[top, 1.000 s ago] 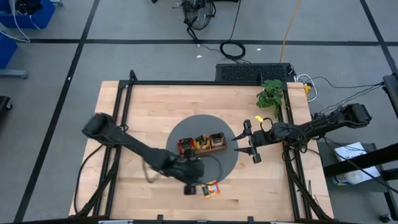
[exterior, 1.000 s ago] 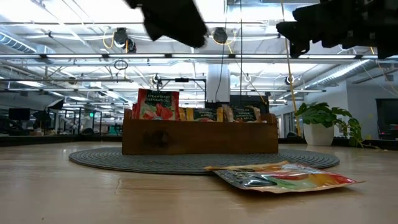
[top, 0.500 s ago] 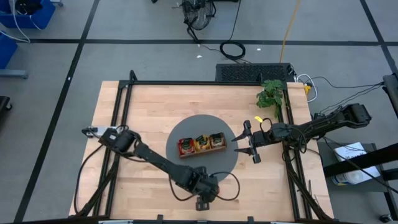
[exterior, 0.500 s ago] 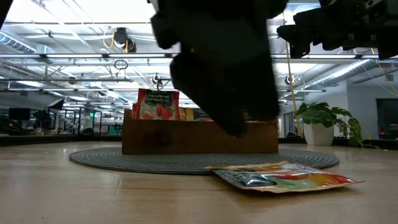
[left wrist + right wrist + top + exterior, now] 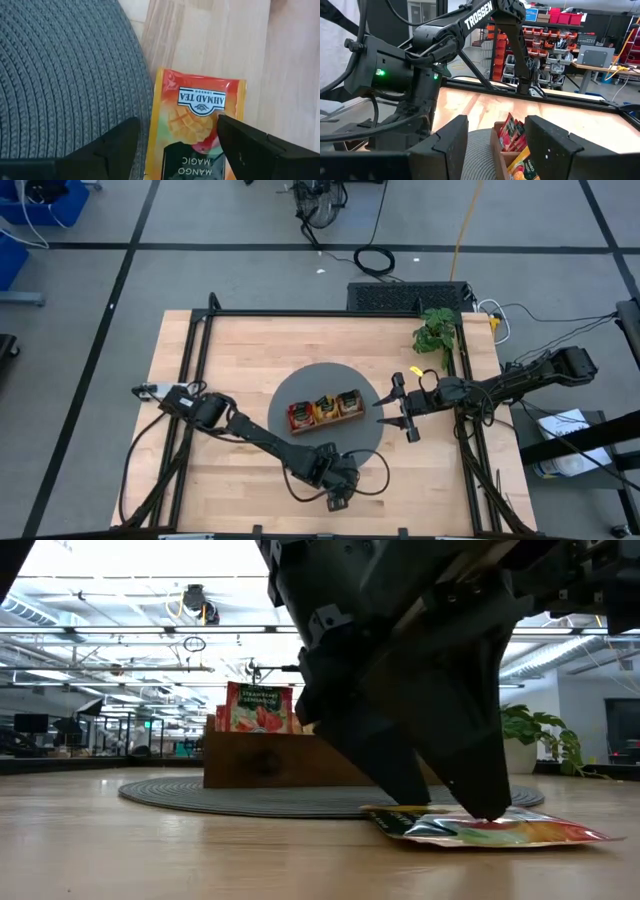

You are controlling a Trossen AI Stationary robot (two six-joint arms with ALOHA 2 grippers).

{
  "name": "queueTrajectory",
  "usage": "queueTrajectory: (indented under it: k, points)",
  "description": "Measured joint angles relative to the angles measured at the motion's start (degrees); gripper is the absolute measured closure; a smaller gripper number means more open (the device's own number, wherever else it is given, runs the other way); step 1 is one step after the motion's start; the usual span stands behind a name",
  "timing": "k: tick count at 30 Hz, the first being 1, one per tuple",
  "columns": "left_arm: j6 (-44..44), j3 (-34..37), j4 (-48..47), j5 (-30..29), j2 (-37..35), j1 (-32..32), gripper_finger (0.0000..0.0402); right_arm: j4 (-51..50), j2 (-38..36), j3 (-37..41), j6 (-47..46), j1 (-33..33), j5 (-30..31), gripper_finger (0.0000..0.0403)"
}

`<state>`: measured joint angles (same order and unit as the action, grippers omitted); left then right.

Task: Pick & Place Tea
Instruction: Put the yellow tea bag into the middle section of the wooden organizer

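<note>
A loose orange tea packet (image 5: pixel 197 125) printed with a mango lies flat on the wood beside the grey round mat (image 5: pixel 60 75), near the table's front edge. My left gripper (image 5: pixel 177 137) is open and slants down over it, one finger on each side; in the high view the gripper (image 5: pixel 338 498) hides the packet. Other tea packets (image 5: pixel 324 408) stand in the brown wooden tray (image 5: pixel 322 423) on the mat. My right gripper (image 5: pixel 400 408) hangs open and level off the mat's right side, holding nothing. My left gripper comes at the loose packet from above, slanting down, with its fingertips (image 5: pixel 485 808) low at the packet's top face (image 5: pixel 520 830). The packet lies flat on the table. I cannot tell whether the fingertips touch it.
A potted green plant (image 5: pixel 436 332) stands at the table's far right corner. A black frame (image 5: pixel 200 330) runs along the table's edges. The mat (image 5: pixel 368 445) with the tray lies at the table's middle. Bare wood shows left of the mat.
My left gripper has come down from above the mat's near edge and gone toward the table's near edge and a little to the right. It now stands low over the loose packet. The right arm has kept still.
</note>
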<state>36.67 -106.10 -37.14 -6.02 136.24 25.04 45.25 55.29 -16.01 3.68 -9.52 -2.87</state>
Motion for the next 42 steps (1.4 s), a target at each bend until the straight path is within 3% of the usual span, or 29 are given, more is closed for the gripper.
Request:
queueTrajectory:
  k: [10,16,20,27,34,37,42]
  points:
    - [-6.5,0.2,-0.2,2.4,-0.3,1.4,0.0128,-0.5,0.0,0.0,0.4,0.0,0.0,0.0222]
    - [-3.4,0.2,-1.5,3.4,-0.3,1.4,0.0136,-0.5,0.0,0.0,0.5,0.0,0.0,0.0222]
    - [-3.7,0.2,-3.1,1.7,-0.3,1.5,0.0173,-0.5,0.0,0.0,0.5,0.0,0.1,0.0222]
    - [-4.5,0.4,-3.7,1.1,-0.3,1.4,0.0273,-0.5,0.0,0.0,0.5,0.0,0.1,0.0222]
    - [-15.9,0.5,-3.7,1.7,-1.9,1.4,0.0385,-0.5,0.0,0.0,0.4,0.0,0.1,0.0222]
    - [-20.5,0.9,-3.6,2.1,-4.0,2.3,0.0397,-0.5,0.0,0.0,0.4,0.0,0.1,0.0222]
    - [-24.8,0.4,7.3,4.1,-7.1,3.2,0.0399,-0.4,0.0,-0.1,0.4,0.0,0.1,0.0222]
